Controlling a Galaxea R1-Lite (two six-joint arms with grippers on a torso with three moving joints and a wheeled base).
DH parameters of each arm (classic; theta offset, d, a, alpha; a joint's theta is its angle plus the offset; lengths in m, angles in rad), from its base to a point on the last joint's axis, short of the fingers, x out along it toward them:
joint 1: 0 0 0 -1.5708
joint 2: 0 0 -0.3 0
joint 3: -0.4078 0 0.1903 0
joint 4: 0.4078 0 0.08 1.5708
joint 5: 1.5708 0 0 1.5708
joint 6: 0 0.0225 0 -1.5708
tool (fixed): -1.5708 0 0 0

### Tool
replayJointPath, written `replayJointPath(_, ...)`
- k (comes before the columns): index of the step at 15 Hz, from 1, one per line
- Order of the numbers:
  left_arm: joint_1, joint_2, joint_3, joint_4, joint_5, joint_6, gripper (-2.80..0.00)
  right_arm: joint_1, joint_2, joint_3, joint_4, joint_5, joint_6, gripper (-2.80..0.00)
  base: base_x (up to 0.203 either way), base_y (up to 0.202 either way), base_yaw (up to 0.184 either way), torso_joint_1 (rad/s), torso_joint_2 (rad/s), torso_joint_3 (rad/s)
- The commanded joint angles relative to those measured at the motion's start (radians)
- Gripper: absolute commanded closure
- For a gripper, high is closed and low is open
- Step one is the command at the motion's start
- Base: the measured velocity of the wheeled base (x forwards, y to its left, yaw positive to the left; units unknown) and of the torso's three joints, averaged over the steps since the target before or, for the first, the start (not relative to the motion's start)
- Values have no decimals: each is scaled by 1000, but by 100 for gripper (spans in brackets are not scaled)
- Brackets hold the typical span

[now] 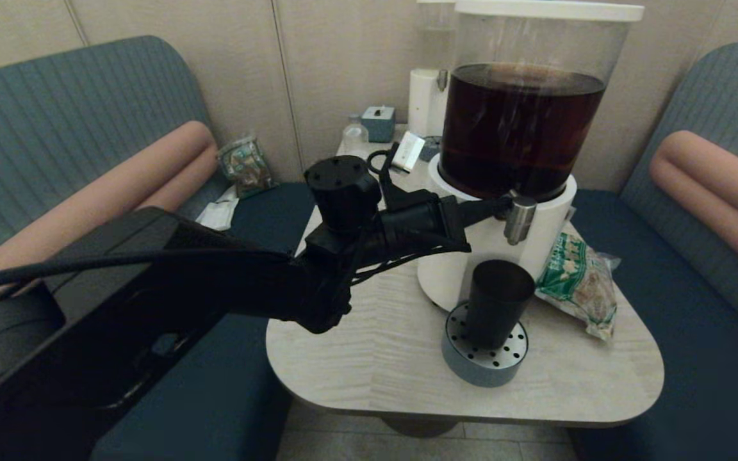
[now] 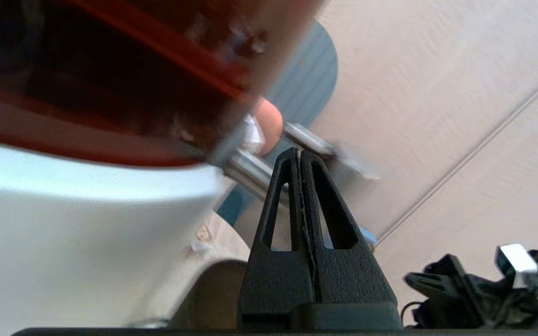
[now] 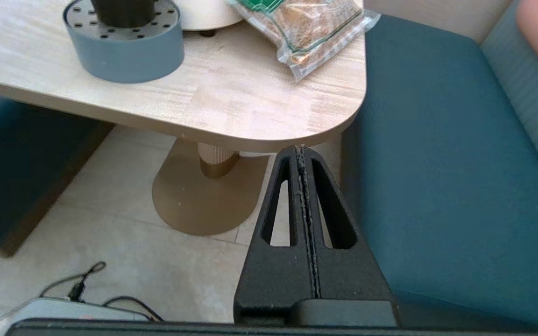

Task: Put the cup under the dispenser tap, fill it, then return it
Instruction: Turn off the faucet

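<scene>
The black cup (image 1: 497,301) stands upright on the round blue-grey drip tray (image 1: 478,368), directly below the silver dispenser tap (image 1: 521,219) of the big dispenser (image 1: 471,256) with the dark brown drink. My left gripper (image 1: 500,205) reaches in from the left, shut, its tips touching the tap's upper part. In the left wrist view the closed left gripper (image 2: 300,151) presses against the metal tap (image 2: 250,170). My right gripper (image 3: 300,149) is shut on nothing, parked low beside the table's near right corner, outside the head view. The right wrist view shows the cup's base (image 3: 122,11) on the tray (image 3: 124,56).
A green snack bag (image 1: 577,282) lies right of the dispenser. A slimmer white dispenser (image 1: 426,96), a small blue box (image 1: 378,121) and small items stand at the back. Teal benches (image 1: 696,307) flank the table (image 1: 375,358). Cables lie on the floor (image 3: 77,289).
</scene>
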Motion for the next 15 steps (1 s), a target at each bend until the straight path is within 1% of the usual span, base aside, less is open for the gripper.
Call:
replayJointPath(1,3,-133,122,-11,-3,9,0,1,-2,0,0,1,-2,0,0,0,0,0,0,0)
replayJointPath(5,22,-300,332,-13,11,35,0,1,-2,0,0,1,0,0,0,0,0,0,0,0)
replayJointPath(6,31,-330,374,-14,20,51,0,1,-2,0,0,1,0,0,0,0,0,0,0,0)
replayJointPath(7,42,-361,439,-14,27,86,0,1,-2,0,0,1,-2,0,0,0,0,0,0,0)
replayJointPath(9,69,-416,595,-30,56,197,0,1,-2,0,0,1,0,0,0,0,0,0,0,0)
replayJointPath(11,94,-443,762,-136,84,266,0,0,-2,0,0,1,-1,0,0,0,0,0,0,0)
replayJointPath(13,124,-441,911,-276,99,321,0,1,-2,0,0,0,0,0,0,0,0,0,0,0)
replayJointPath(15,140,-382,971,-408,105,340,0,1,-2,0,0,0,-2,0,0,0,0,0,0,0)
